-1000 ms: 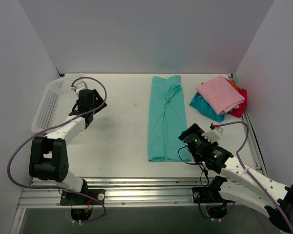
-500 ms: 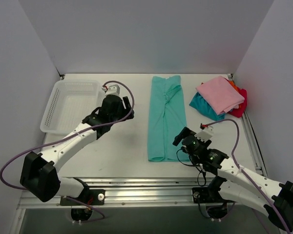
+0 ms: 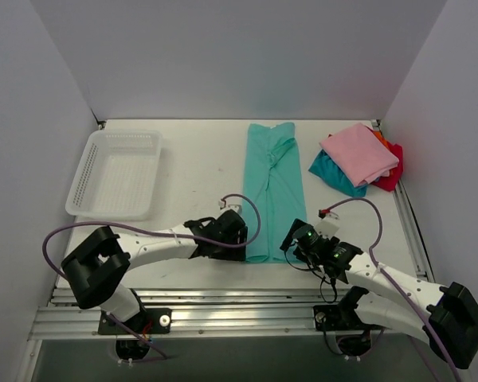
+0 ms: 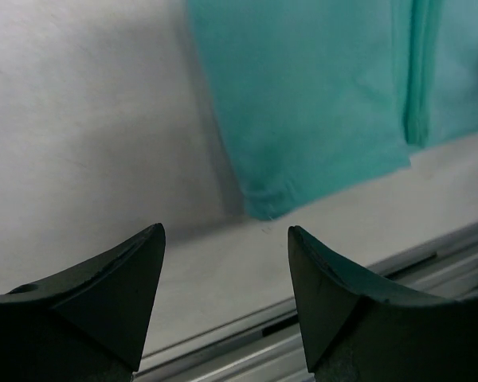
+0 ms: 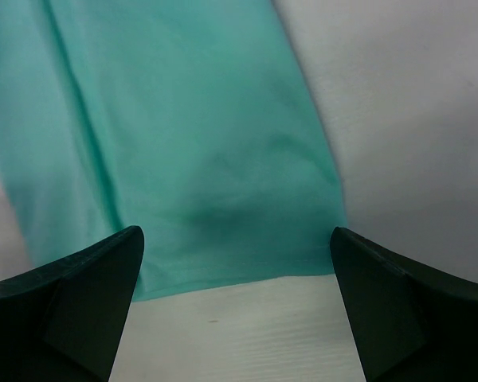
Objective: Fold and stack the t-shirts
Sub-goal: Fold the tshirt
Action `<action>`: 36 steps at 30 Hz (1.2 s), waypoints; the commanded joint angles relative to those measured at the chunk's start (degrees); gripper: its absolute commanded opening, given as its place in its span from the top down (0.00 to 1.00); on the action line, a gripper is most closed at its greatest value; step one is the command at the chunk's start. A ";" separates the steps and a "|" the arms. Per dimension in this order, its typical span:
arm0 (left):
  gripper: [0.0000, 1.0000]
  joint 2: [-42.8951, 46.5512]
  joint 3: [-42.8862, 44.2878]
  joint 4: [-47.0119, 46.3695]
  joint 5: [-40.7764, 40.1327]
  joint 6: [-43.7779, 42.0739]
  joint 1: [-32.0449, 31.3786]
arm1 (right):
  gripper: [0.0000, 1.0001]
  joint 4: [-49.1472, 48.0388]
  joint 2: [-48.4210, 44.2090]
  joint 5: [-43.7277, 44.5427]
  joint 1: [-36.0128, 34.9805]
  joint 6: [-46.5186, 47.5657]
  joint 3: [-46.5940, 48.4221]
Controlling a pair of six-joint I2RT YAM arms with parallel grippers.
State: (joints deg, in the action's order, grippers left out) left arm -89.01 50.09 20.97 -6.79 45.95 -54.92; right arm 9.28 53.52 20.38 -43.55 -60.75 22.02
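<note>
Stack of folded soft-cloth t-shirts [image 3: 357, 159] at the far right of the surface [image 3: 191, 159]: a pink top shirt [image 3: 358, 153] covers much of a teal-blue shirt [image 3: 331, 173] and a red shirt [image 3: 393, 171]; an orange shirt [image 3: 380, 137] shows only as a sliver. A long teal-green t-shirt [image 3: 269, 187], folded into a narrow strip, lies mid-surface. The left end effector [image 3: 239, 237] and right end effector [image 3: 293, 239] sit at its near corners, both spread wide, holding nothing, dark fingers [image 4: 95, 302] cut off at the wrist views' lower edges.
</note>
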 commanded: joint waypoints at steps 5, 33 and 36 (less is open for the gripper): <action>0.28 3.49 -5.34 -6.02 1.95 8.18 -7.40 | 0.00 12.60 3.00 6.25 -1.36 -6.56 3.82; 0.29 2.36 -15.37 -30.72 -4.82 7.75 -5.47 | 0.02 13.40 5.72 8.53 -5.41 -12.11 4.26; 0.30 -0.54 -15.63 -33.01 -3.85 8.80 -5.47 | 0.04 13.48 4.93 8.27 -5.23 -12.28 3.91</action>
State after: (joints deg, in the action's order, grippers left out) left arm -86.72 35.48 -8.21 -12.58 53.91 -60.55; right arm 21.19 59.00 26.15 -48.84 -71.83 26.04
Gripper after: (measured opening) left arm 0.704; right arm 0.964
